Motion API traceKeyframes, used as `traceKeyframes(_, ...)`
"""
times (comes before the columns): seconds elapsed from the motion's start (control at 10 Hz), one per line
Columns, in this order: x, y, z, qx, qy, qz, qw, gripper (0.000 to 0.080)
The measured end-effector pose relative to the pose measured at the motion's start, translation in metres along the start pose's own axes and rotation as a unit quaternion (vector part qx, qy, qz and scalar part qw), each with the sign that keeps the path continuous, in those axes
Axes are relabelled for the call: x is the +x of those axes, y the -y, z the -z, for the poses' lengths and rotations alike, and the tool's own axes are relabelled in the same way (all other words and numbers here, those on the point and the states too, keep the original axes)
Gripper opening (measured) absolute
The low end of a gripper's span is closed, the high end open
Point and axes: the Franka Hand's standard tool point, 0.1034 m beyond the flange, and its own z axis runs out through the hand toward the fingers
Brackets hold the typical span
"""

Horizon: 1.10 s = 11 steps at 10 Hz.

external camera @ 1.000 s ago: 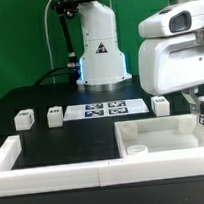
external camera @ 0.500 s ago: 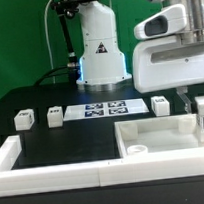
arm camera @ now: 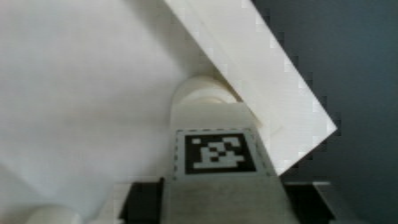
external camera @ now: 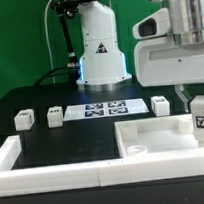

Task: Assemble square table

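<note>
The white square tabletop point(external camera: 159, 140) lies with its raised rim up at the exterior view's right, against the border wall. My gripper point(external camera: 199, 104) hangs over its near right corner, shut on a white table leg point(external camera: 202, 119) with its tag facing out. In the wrist view the leg point(arm camera: 219, 150) sits between my two dark fingers point(arm camera: 150, 200), and its rounded end points at the inner corner of the tabletop point(arm camera: 89, 90), beside the rim. I cannot tell whether the leg touches the tabletop. Three more legs point(external camera: 24, 119), point(external camera: 56, 115), point(external camera: 161, 105) lie on the black table.
The marker board point(external camera: 104, 110) lies flat between the loose legs, in front of the robot base point(external camera: 101, 60). A long white border wall point(external camera: 56, 174) runs along the near side and turns up at the left.
My hand has turned about its upright axis above the tabletop's near right corner. The held leg has shifted slightly toward the exterior view's left. The grip has not changed.
</note>
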Motion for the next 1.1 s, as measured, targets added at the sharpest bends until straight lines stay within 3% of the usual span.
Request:
traceKeyframes(0.4,-0.0055,0.001,-0.0013,-0.004,0.003,-0.109,0.994,0.0294)
traceKeyframes(0.6,-0.0056,0.0013,-0.0016,-0.004,0.003,-0.101,0.995,0.0294)
traceKeyframes(0.7,-0.0058,0.0014,-0.0016,-0.004,0.004,-0.084,0.996,0.0474)
traceKeyframes(0.8,-0.0066,0.002,-0.0016,-0.003,0.004,-0.07,0.998,0.0589)
traceKeyframes(1.1,-0.006,0.0026,-0.0011,-0.002,0.003,0.084,0.996,0.0646)
